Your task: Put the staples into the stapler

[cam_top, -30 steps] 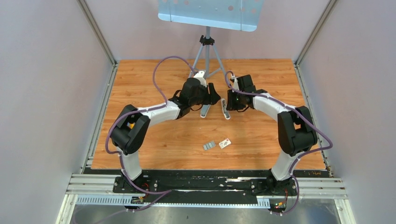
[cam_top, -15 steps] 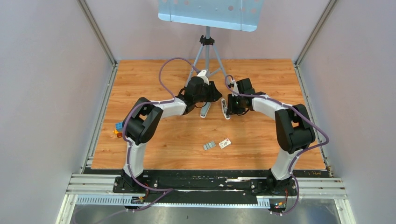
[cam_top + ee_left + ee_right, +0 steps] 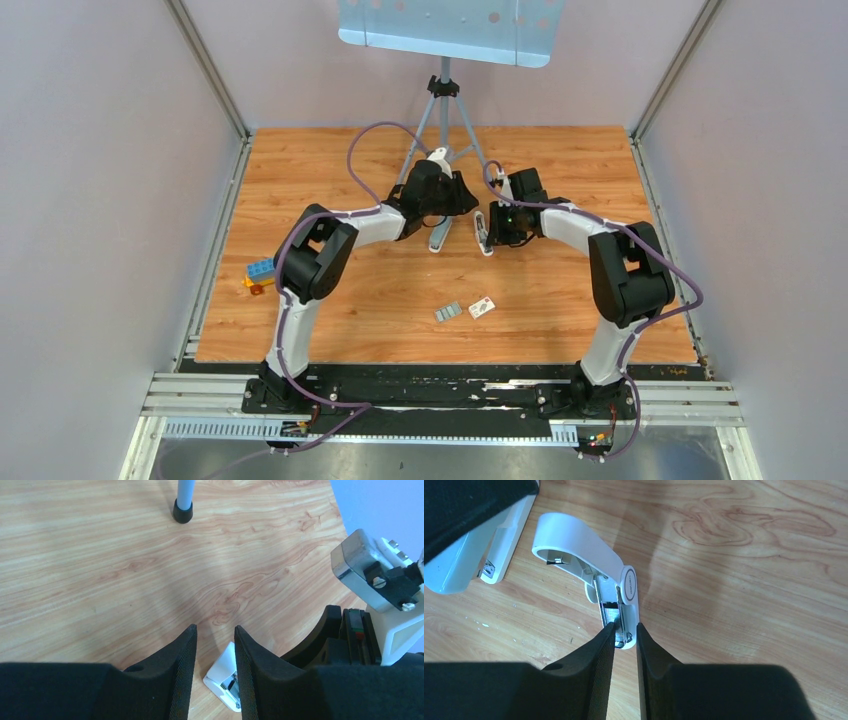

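From above you get what neither wrist camera gives you: the staples [image 3: 447, 312], a small flat grey metallic block, lie on the wooden table [image 3: 560, 170] well nearer the arm bases than the stapler [image 3: 482, 234], with a small white carton [image 3: 482, 308] just right of them and a blue and orange block [image 3: 258, 275] far off to the stapler's left.

Your left gripper [image 3: 215, 645] stands partly open; its black fingers straddle a white-and-metal end of the stapler, and you cannot tell whether they touch it. A tripod foot [image 3: 183, 511] stands beyond.

Your right wrist view shows the stapler [image 3: 594, 577] swung open: a smooth rounded white arm and a shiny metal channel. Your right gripper [image 3: 625, 630] is clamped narrowly around that channel's near end.
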Robot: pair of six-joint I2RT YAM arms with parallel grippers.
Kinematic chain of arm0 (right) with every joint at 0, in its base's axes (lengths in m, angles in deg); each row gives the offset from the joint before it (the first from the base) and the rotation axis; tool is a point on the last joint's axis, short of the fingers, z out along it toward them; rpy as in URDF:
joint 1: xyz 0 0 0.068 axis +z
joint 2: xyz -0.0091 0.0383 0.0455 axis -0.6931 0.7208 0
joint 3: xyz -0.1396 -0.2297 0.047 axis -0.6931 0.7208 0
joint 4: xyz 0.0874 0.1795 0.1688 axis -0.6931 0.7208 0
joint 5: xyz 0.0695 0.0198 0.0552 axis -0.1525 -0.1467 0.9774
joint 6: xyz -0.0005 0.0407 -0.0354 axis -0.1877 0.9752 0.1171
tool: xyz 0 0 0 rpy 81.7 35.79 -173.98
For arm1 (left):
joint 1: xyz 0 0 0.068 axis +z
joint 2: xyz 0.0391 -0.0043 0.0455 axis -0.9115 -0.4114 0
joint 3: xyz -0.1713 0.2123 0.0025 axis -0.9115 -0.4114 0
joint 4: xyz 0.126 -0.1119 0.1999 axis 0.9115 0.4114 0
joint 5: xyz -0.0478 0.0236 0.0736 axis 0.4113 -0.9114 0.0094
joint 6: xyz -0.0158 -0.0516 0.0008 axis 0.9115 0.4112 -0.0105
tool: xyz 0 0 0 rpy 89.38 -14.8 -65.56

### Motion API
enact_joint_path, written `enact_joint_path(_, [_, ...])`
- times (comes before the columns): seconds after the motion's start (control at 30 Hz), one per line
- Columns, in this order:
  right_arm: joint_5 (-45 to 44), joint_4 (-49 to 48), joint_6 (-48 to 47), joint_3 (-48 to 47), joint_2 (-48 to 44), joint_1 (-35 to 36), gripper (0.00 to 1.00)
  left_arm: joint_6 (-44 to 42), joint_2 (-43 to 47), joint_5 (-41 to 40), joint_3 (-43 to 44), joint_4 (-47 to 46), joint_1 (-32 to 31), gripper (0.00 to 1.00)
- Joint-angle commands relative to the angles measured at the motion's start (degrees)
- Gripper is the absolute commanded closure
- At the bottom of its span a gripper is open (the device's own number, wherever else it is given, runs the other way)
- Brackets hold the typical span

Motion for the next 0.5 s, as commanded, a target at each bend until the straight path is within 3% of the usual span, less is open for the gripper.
enact_joint_path(0.0, [-0.6,0.1,-1.1,0.8,1.6,-1.5,0.75,0.7,-2.0,1.8,1.4,1.4,0.1,0.64])
enact_joint_path(0.47, [-0.5,-0.1,-1.1,0.9,2.2,-1.7,0.76,2.6,-2.5,6.3,0.4,1.7,0.1,0.70])
